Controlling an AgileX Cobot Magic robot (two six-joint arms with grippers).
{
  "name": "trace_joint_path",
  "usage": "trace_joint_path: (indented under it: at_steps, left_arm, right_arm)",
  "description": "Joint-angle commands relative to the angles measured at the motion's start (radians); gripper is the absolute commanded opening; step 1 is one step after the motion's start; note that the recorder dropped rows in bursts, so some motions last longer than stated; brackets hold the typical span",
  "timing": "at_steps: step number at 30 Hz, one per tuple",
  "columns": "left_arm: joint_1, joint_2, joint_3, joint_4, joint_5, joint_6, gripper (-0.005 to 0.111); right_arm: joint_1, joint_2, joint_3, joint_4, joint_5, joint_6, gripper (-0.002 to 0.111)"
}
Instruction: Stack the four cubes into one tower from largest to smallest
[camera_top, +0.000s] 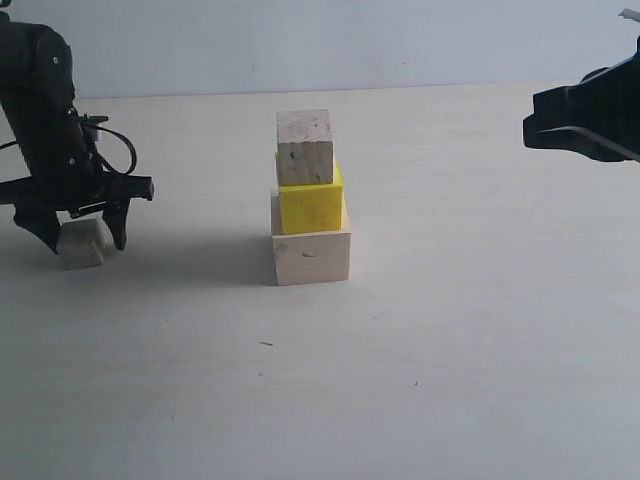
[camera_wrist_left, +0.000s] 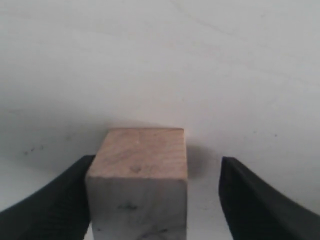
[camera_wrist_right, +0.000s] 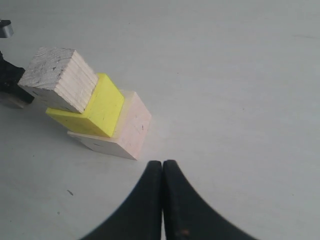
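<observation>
Wood cubes and one yellow cube make a tower (camera_top: 310, 200) in the middle of the frame. The big cube (camera_top: 311, 258) is at the bottom, on the table (camera_top: 460, 360). The yellow cube (camera_top: 311, 207) sits on top of it. A small cube (camera_top: 305, 147) with dark specks sits on the yellow one, a bit toward its left side. The three cubes are not lined up neatly, and in the right wrist view their edges make little steps.

The last cube (camera_top: 82, 248) is not on the tower. It is on the table at the left of the frame, well apart from the tower. The left claw (camera_top: 86, 238) is down around it, one finger on each side. The claw is open. In the left wrist view one finger looks like it touches the cube, and the other finger has a gap beside it.

The right claw (camera_wrist_right: 162, 167) is shut tight with nothing in it. It hangs in the upper right of the frame, away from the tower
</observation>
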Motion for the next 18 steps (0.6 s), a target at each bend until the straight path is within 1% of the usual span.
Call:
trace_joint_path:
  at_steps: [1,4,6,13,18]
  left_arm:
    - [0.003,-0.003,-0.035,-0.013,0.018,-0.002,0.066]
    - [0.012,-0.002,-0.042,-0.041,0.031,-0.004,0.066]
    - [0.03,-0.002,-0.042,-0.058,0.038,-0.004,0.066]
    - [0.08,-0.002,-0.042,-0.058,0.093,0.016,0.066]
    - [0.081,-0.002,-0.042,-0.068,0.086,0.016,0.066]
  right_arm:
    - [-0.003,-0.004,0.004,0.005,0.005,-0.007,0.0]
    - [-0.003,-0.004,0.004,0.007,0.007,-0.007,0.0]
    - [-0.003,-0.004,0.004,0.007,0.008,-0.007,0.0]
    - [-0.003,-0.004,0.004,0.017,0.012,-0.007,0.0]
    - [-0.003,-0.004,0.004,0.02,0.012,-0.007,0.0]
